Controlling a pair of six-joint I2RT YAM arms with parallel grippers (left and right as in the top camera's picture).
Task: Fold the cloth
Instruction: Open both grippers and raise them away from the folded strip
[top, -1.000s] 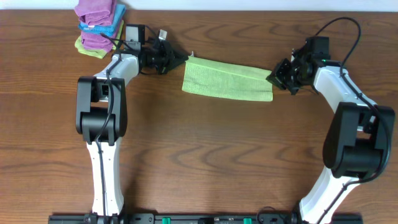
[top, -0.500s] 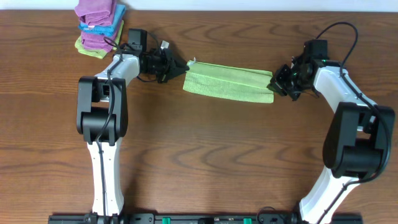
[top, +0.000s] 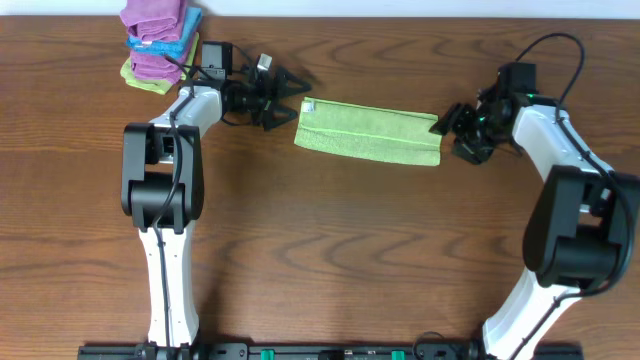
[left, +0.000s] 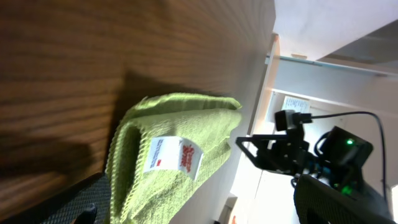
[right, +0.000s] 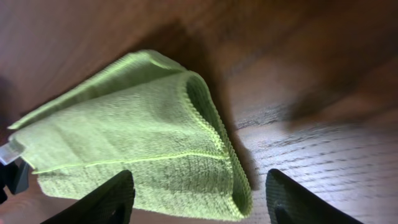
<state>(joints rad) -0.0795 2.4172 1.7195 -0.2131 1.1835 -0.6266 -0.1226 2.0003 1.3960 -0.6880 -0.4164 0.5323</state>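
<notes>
Brown wood table (top: 330, 250), grain running left to right. Near the far edge, mid-table: green cloth (top: 367, 131), folded to a long narrow strip, flat on the wood, slightly skewed with the right end nearer. White label (top: 308, 105) at its left end, with red print visible in the left wrist view.

Left gripper (top: 288, 97) just beside the strip's left end, fingers spread wide, grasping nothing. From overhead, no contact with the cloth to be made out.

Right gripper (top: 453, 130) just beside the right end, likewise spread and holding nothing. In the right wrist view, both dark fingers (right: 111, 198) low in frame and well apart, with the cloth's near edge and bare wood between them, ungripped. Seen from there, the end of the cloth as a rounded loop with a stitched hem.

Far left corner: stack (top: 155, 40) of folded cloths, purple on blue on yellow-green, well apart from the strip.
</notes>
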